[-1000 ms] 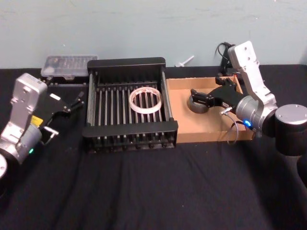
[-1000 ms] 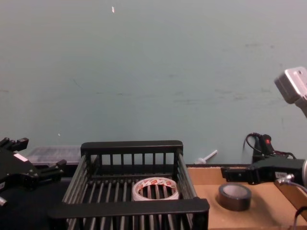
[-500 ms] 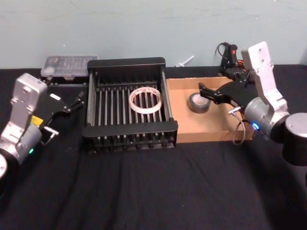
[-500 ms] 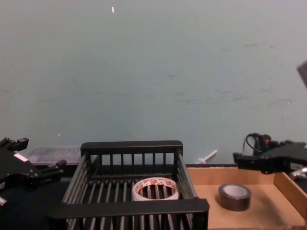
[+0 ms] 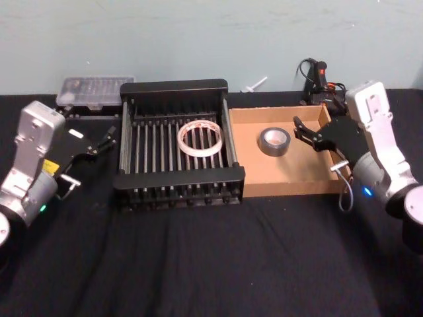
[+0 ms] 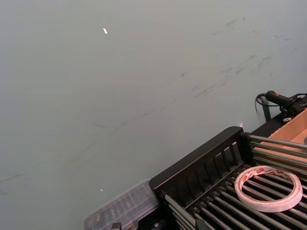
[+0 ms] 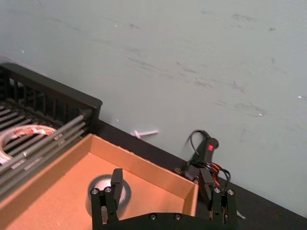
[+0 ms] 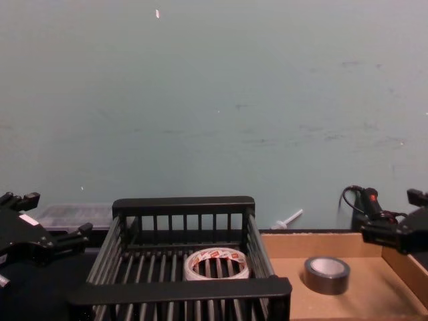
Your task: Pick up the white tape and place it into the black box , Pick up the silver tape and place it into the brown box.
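Observation:
The white tape (image 5: 199,137) (image 8: 216,263) (image 6: 268,188) lies flat on the slatted floor of the black box (image 5: 178,179) (image 8: 180,289), right of its middle. In the brown box (image 5: 291,188) (image 7: 144,165), the silver tape (image 5: 274,141) (image 8: 327,275) (image 7: 103,191) lies flat toward the left part of the floor. My right gripper (image 5: 301,130) (image 7: 161,179) hangs open over the brown box's right side, to the right of the silver tape and apart from it. Off to the left of the black box, my left gripper (image 5: 92,158) (image 8: 57,214) stays parked and open, holding nothing.
A clear plastic case (image 5: 94,89) (image 6: 124,208) sits behind the left gripper by the wall. A black device with a red light and cables (image 5: 317,76) (image 7: 208,146) lies behind the brown box. A small white part (image 5: 254,84) rests at the wall. Black cloth covers the table.
My right gripper has drawn back to the right, away from the silver tape, which stays lying in the brown box. The left arm and the white tape have not moved.

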Tool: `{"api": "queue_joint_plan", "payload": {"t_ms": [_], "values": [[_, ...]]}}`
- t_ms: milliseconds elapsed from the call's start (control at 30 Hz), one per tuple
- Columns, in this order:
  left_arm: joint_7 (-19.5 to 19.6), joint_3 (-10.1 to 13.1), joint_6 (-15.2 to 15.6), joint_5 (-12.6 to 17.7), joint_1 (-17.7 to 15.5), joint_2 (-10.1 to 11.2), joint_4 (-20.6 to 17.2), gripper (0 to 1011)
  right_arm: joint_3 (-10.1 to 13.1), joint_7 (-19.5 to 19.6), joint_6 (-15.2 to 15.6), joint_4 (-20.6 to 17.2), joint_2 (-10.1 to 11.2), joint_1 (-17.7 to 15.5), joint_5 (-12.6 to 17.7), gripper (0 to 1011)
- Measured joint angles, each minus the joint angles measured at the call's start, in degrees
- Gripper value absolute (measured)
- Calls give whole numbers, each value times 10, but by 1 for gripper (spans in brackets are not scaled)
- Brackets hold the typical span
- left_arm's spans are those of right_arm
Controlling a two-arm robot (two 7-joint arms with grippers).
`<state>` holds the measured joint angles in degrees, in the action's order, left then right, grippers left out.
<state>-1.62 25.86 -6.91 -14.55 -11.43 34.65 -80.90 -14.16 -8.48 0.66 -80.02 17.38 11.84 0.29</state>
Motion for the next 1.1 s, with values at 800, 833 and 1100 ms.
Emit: {"api": "queue_joint_plan", "payload": {"t_ms": [800,833,1100], "values": [[0,0,0,0,0,0,0,1001,15,2,-36,27,-14,-19,-38,1002],[0,0,0,0,0,0,0,1001,15,2,-36,27,-14,-19,-38,1002],[0,0,0,0,0,0,0,1002,15,3,-36,27,-13,-19,-37,1002]]}}
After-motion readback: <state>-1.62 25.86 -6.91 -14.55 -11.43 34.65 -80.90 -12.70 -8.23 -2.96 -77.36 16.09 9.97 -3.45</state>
